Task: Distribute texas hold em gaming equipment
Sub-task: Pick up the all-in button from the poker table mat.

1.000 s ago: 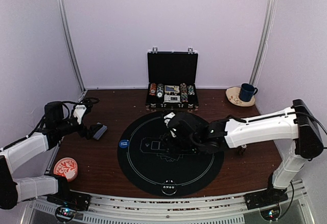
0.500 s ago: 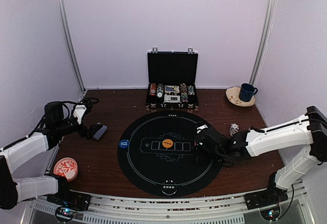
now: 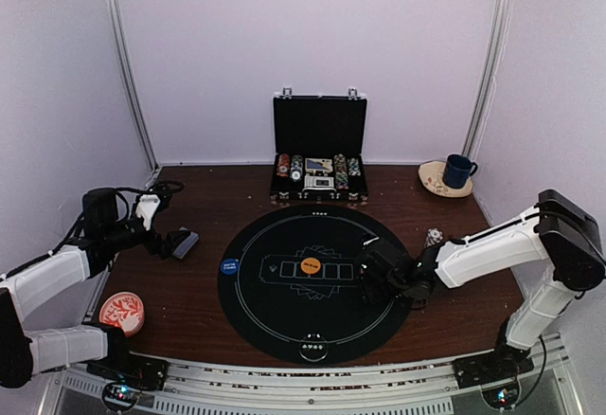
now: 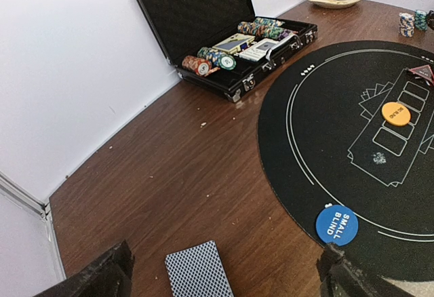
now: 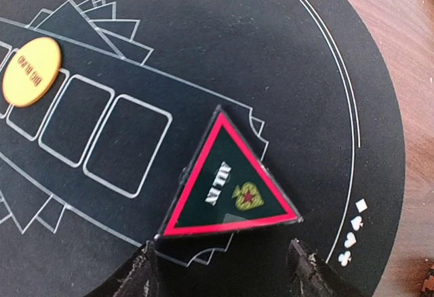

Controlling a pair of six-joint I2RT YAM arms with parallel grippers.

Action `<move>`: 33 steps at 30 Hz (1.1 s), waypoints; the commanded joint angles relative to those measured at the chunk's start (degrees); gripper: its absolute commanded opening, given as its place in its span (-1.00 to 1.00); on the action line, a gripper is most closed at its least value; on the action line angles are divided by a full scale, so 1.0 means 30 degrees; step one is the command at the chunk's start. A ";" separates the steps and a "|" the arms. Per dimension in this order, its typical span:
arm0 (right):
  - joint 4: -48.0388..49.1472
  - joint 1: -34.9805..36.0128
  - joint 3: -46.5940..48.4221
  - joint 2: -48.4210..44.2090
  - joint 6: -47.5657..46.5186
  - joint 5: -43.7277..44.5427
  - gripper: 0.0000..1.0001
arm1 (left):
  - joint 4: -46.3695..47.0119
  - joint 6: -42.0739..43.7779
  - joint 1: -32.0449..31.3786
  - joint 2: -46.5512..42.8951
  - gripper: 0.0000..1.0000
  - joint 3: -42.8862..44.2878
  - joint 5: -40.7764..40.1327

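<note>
A red triangle marker (image 5: 227, 185) lies flat on the black round mat (image 3: 284, 315). My right gripper (image 5: 224, 274) hovers just in front of it, open, with its fingers (image 5: 140, 274) flanking the marker's near edge. An orange disc (image 3: 311, 265) rests on the mat's centre boxes and a blue disc (image 3: 229, 266) on its left rim. A deck of grey-blue-backed cards (image 4: 199, 270) lies on the wood between the wide-open fingers of my left gripper (image 4: 224, 287), untouched. Two small stacks of chips (image 3: 434, 238) stand right of the mat.
An open black briefcase (image 3: 319, 150) with rows of chips stands at the back. A blue mug (image 3: 459, 171) sits on a plate (image 3: 434, 180) at the back right. A red-and-white dish (image 3: 122, 311) lies near the left front.
My right arm swung from the mat's back centre to its right side, uncovering the orange disc, and its jaws narrowed slightly. The left arm stayed still.
</note>
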 commanded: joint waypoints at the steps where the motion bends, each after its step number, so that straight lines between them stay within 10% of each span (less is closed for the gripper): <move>1: 0.1053 -0.0633 0.0109 0.0724 -0.0018 -0.0777 0.27 | 0.0876 0.0075 -0.0059 -0.0010 0.96 -0.0151 0.0142; 33: -0.2232 -0.3265 1.4921 1.2713 -0.2696 -0.0677 0.02 | 0.0933 0.0048 -0.0068 -0.0129 0.96 -0.0204 0.0200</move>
